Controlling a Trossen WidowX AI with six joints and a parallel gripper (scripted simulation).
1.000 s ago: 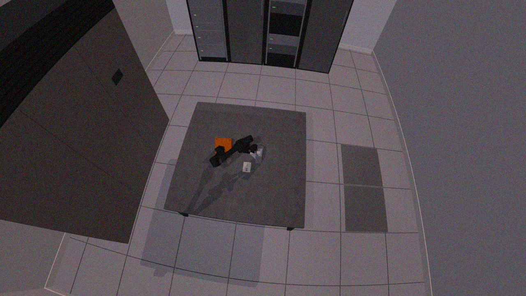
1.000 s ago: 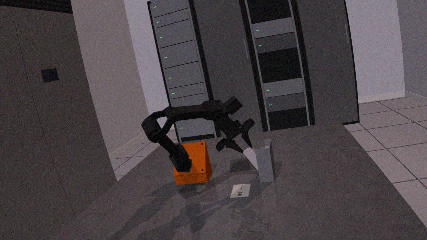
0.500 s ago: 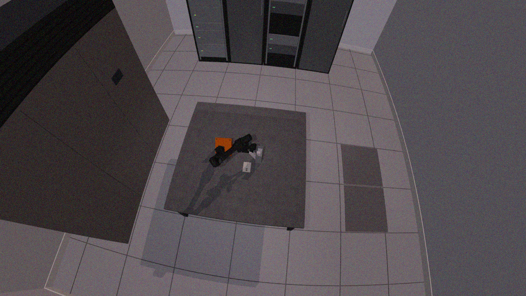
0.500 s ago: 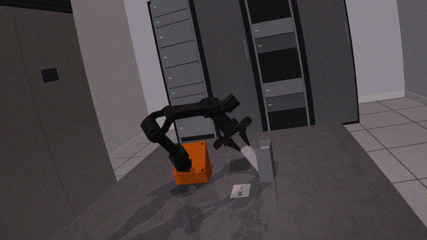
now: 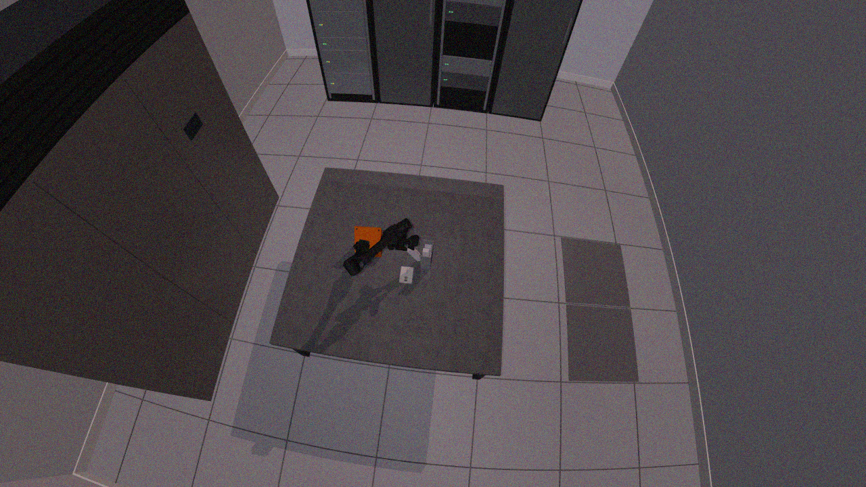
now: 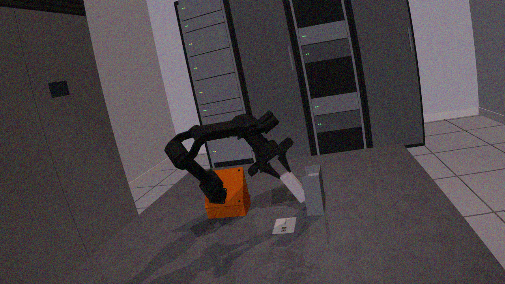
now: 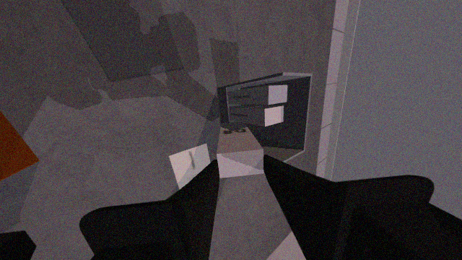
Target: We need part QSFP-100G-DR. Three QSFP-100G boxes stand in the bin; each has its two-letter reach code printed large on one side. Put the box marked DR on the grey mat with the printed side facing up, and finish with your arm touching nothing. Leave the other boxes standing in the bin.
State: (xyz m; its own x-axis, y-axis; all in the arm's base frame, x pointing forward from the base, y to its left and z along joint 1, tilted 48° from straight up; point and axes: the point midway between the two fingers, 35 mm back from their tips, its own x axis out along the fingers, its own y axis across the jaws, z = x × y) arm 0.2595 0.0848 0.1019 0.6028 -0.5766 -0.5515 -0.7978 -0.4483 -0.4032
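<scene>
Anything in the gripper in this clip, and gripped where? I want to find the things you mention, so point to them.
Yes: the gripper point(image 6: 294, 176) point(image 7: 240, 161) grips a pale box point(image 6: 292, 187) point(image 7: 240, 142) near one end, its far end projecting beyond the fingers.

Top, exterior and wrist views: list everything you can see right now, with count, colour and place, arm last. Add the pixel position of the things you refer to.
table point(image 5: 448, 314) point(image 6: 388, 229) point(image 7: 108, 137): one, grey, mid-room
bin point(image 5: 427, 265) point(image 6: 314, 197) point(image 7: 297, 135): one, grey, on the table
standing boxes point(image 5: 427, 249) point(image 6: 313, 174) point(image 7: 274, 116): two, pale-ended, in the bin
held box point(image 5: 413, 254) point(image 6: 292, 187) point(image 7: 240, 164): one, pale, between the fingers
DR card point(image 5: 406, 274) point(image 6: 284, 226) point(image 7: 184, 166): one, white, flat beside the bin
mat, probably point(image 6: 280, 195) point(image 7: 123, 47): one, grey, partly shadowed
block point(image 5: 366, 233) point(image 6: 232, 178) point(image 7: 14, 148): one, orange, by the arm's base
rack cabinets point(image 5: 402, 54) point(image 6: 261, 70): four, dark grey, behind the table
floor panels point(image 5: 596, 272): two, darker grey, right of the table
arm point(image 5: 375, 245) point(image 6: 218, 129): one, black
gripper point(image 5: 414, 248) point(image 6: 289, 173) point(image 7: 240, 161): one, black, shut on the held box
</scene>
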